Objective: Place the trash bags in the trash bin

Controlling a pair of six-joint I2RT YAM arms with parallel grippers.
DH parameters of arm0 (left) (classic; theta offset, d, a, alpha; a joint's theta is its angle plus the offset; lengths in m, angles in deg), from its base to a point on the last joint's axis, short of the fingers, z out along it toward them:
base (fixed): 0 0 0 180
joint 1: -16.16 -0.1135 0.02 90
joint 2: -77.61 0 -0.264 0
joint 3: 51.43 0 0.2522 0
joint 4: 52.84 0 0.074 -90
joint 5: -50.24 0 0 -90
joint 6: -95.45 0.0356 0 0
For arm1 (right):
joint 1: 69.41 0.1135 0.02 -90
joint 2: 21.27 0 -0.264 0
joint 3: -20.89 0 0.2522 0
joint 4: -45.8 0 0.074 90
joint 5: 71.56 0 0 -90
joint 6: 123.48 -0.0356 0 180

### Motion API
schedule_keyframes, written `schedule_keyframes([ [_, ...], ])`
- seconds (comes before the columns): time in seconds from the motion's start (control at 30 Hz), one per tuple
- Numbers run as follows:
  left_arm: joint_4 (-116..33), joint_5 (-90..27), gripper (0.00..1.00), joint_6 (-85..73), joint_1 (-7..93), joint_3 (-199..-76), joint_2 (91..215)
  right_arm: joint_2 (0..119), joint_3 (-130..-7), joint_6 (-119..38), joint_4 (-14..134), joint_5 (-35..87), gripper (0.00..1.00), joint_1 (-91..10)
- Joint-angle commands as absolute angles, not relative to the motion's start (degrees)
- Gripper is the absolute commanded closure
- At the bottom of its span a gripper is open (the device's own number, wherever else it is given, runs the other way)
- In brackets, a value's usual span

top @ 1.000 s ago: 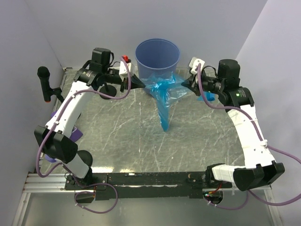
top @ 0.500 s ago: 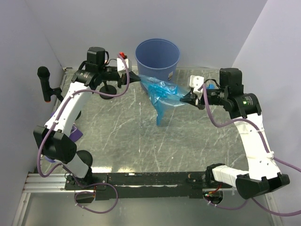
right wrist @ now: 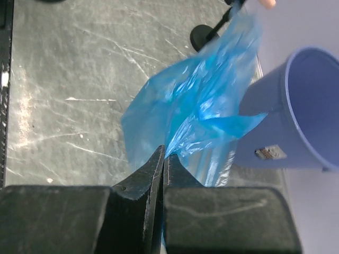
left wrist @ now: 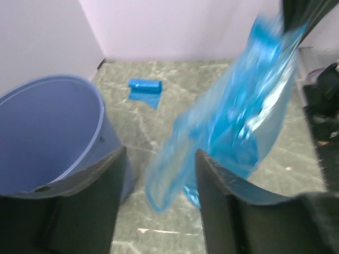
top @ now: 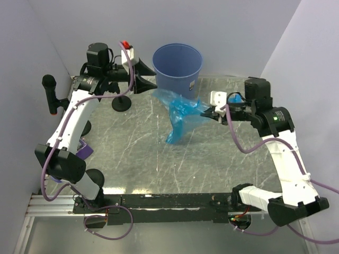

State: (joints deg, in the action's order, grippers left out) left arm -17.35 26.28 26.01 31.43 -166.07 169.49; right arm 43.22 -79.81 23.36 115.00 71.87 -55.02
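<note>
A thin bright-blue trash bag (top: 180, 114) hangs over the table in front of the trash bin (top: 177, 66), a round blue bucket at the back. My right gripper (top: 205, 112) is shut on the bag's right corner. In the right wrist view the gripper (right wrist: 164, 151) pinches the film, and the bag (right wrist: 196, 106) spreads toward the bin (right wrist: 296, 111). My left gripper (top: 150, 79) is open, raised just left of the bin, clear of the bag. Its wrist view shows the gripper (left wrist: 159, 156) empty, the bag (left wrist: 238, 116) beyond it, the bin (left wrist: 47, 132) at left and a small blue packet (left wrist: 144, 91) on the table.
A black microphone (top: 48, 84) sticks out at the far left. A stand's round black base (top: 121, 103) sits left of the bin. A purple object (top: 85, 151) lies by the left arm. Walls close in behind and on both sides.
My left gripper has opened, let go of the bag and lifted up and toward the back. The bag now hangs from my right gripper alone, sagging a little lower and leftward.
</note>
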Motion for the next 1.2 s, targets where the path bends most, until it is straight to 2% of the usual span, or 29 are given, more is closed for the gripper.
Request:
schedule_keyframes([
  [0.0,-23.4,31.8,0.37,10.7,31.4,-171.9,169.8,45.8,-82.8,35.8,119.0,68.7,1.0,-50.3],
  [0.13,-26.3,30.9,0.33,6.9,31.7,-174.0,171.7,49.0,-86.9,45.8,124.0,66.0,1.0,-46.3],
  [0.37,1.8,30.5,0.3,31.4,35.1,-178.7,175.3,49.3,-87.4,56.3,122.9,62.3,1.0,-41.2],
  [0.7,-3.3,30.3,0.28,28.7,37.3,-167.9,171.3,51.3,-86.6,53.4,115.9,59.0,1.0,-36.8],
  [0.87,7.0,28.4,0.3,41.2,38.3,-170.5,173.4,52.8,-88.3,51.5,115.5,59.0,1.0,-36.4],
  [1.17,13.0,28.5,0.3,47.9,38.8,-172.6,174.6,53.5,-88.1,51.0,115.0,57.8,1.0,-35.8],
])
